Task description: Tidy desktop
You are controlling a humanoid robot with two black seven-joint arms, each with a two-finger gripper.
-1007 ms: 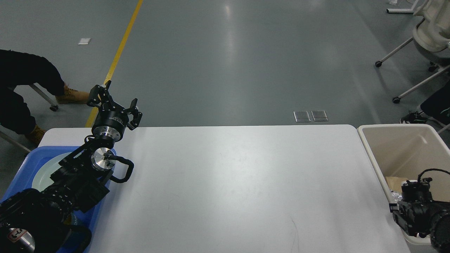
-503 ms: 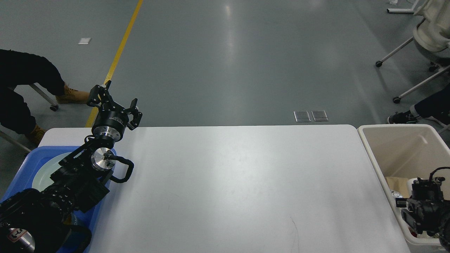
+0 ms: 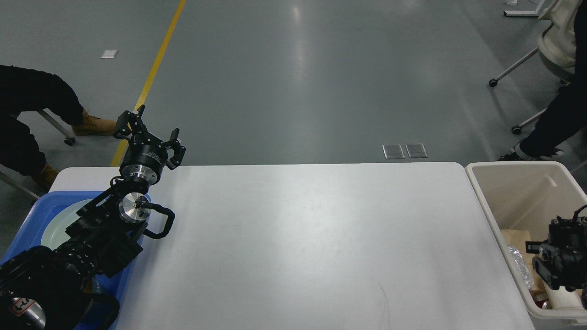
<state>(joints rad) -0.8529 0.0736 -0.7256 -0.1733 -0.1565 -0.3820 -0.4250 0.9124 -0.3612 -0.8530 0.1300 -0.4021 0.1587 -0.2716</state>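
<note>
Two arms are in view over the desktop (image 3: 302,247), which fills the lower middle of the head view between a blue tray (image 3: 27,220) on the left and a beige bin (image 3: 486,201) on the right. The left gripper (image 3: 151,130) is raised above the desktop's far left corner, fingers spread apart and holding nothing; its arm lies across the blue tray, where a pale round plate (image 3: 57,227) shows partly beneath it. The right gripper (image 3: 566,256) sits dark and compact over the beige bin, off the desktop's right edge; whether its fingers are apart or together cannot be told. Compared with half a second ago, the right gripper has shifted further right and higher, away from the desktop and deeper over the bin, so more of the bin's contents now show: a brown cardboard piece (image 3: 511,237) and some crinkled foil or film (image 3: 518,262). The left arm has not moved. On the floor at far right, a person in dark clothing (image 3: 557,117) now stands nearer the bin than before. The desktop's surface between tray and bin is unobstructed, with faint scuff marks near its front; its far edge and rounded far right corner are fully visible, the near edge runs out of view.
</note>
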